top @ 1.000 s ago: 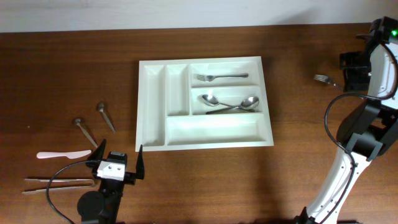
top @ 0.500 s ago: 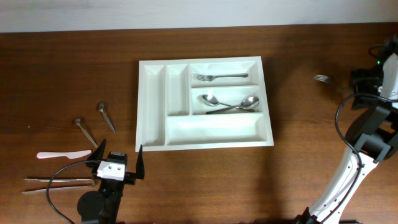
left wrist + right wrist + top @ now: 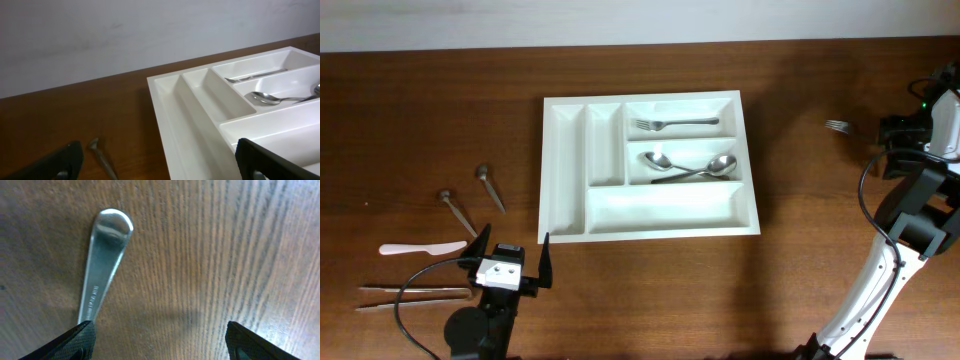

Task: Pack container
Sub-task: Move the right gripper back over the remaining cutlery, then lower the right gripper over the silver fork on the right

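The container [image 3: 660,208] sits mid-surface, with a fork [image 3: 672,123] in its top long compartment and two spoons [image 3: 690,168] in the middle one. The bottom compartment and both narrow ones are bare. To its right a loose fork [image 3: 838,126] lies on the surface. The right hand [image 3: 160,342] hovers over its handle, released and holding nothing.

The step looks like picking up this fork. The handle lies near one finger, so the hand should centre, drop, then pinch the flat metal. The left hand [image 3: 515,245] rests spread and empty.

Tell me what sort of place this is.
Probably a robotics test bench: a wooden table, the container holding cutlery, a left arm and right arm, a plain wall.
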`<action>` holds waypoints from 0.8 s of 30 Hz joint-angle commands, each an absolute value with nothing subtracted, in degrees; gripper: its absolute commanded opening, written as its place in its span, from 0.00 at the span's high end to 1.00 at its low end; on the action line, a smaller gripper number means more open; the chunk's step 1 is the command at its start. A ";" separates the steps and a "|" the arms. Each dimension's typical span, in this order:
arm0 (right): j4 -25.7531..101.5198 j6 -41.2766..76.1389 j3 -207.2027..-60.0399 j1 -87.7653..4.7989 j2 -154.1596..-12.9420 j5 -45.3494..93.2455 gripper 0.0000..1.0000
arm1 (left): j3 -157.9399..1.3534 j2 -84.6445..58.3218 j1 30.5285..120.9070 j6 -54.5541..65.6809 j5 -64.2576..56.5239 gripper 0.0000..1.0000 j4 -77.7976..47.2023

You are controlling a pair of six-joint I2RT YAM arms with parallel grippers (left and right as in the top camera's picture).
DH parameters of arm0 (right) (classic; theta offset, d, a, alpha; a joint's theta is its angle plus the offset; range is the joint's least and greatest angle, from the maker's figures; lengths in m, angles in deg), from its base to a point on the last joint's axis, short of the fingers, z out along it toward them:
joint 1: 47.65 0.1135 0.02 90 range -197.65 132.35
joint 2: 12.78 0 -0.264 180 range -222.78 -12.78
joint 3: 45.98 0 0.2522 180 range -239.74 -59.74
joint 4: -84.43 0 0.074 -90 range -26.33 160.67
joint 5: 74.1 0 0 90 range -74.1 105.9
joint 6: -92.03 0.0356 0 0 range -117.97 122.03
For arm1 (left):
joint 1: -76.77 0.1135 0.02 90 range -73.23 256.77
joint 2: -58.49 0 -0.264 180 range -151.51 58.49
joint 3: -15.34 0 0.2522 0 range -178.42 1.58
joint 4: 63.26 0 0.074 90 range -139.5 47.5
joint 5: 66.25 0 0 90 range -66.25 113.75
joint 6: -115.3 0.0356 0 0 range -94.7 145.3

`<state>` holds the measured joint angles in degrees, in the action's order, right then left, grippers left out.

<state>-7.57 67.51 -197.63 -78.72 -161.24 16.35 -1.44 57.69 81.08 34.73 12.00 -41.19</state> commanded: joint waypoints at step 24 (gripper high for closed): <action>-5.93 67.72 -198.61 -78.43 -165.33 20.29 0.14 | -0.92 58.19 81.43 35.28 12.22 0.01 -41.38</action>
<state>-5.01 67.00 -197.91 -78.67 -163.51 19.94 -1.44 57.69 81.08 34.73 12.00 -41.19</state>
